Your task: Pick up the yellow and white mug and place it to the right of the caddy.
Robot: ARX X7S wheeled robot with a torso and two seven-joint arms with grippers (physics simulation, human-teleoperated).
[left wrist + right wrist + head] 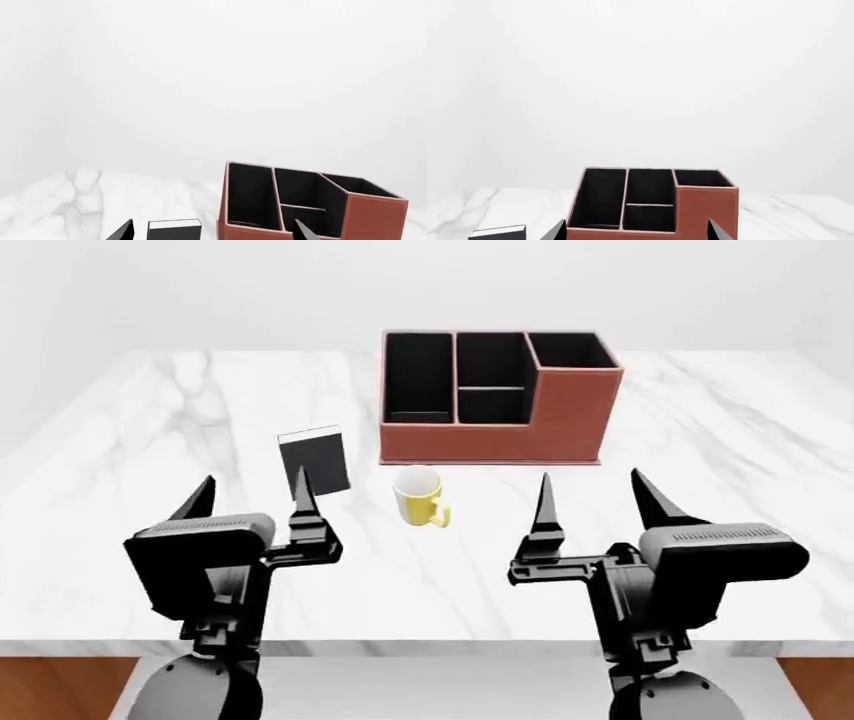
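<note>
Fingers (198, 502) spread, unladen; mug (420, 495) and caddy (497, 395) both empty.

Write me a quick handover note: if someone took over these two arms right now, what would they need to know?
Left gripper: open, empty, hovering at the near edge of the marble table.
Right gripper: open, empty, also at the near edge.
Yellow and white mug: on the table, in front of the caddy, between both grippers, handle toward the right gripper.
Small black slab: upright, left of the mug.
Done: nothing; mug untouched.
Left: grasp the mug, set it on the bare table right of the caddy.
</note>
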